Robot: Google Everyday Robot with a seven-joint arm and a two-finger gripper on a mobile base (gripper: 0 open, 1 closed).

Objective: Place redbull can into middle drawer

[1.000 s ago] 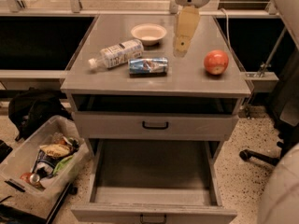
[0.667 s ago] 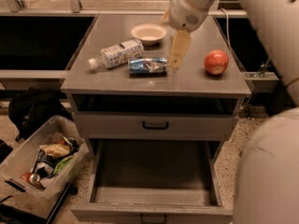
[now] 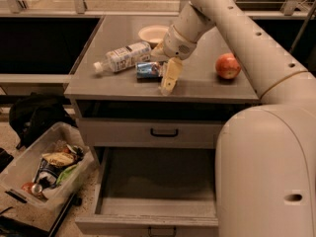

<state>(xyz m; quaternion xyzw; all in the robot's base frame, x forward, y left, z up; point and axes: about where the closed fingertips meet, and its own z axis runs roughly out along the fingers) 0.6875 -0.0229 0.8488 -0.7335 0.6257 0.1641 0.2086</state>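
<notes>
The redbull can (image 3: 147,70) lies on its side on the cabinet top (image 3: 197,88), in front of the bowl. My gripper (image 3: 164,68) is down at the can's right end. It is open, with one tan finger (image 3: 171,76) in front of the can and the other behind it. The middle drawer (image 3: 158,181) is pulled out below, a bare grey tray with a small dark handle (image 3: 162,229) on its front. The upper drawer (image 3: 164,132) with the black loop handle is shut.
A clear plastic bottle (image 3: 121,57) lies left of the can. A white bowl (image 3: 154,33) stands behind it and a red apple (image 3: 228,65) to the right. A plastic bin of trash (image 3: 44,172) and a black bag (image 3: 34,117) sit on the floor at left.
My arm has swung in from the back right and lowered. The gripper moved left and down from beside the bowl to the can's right end. The can has not moved.
</notes>
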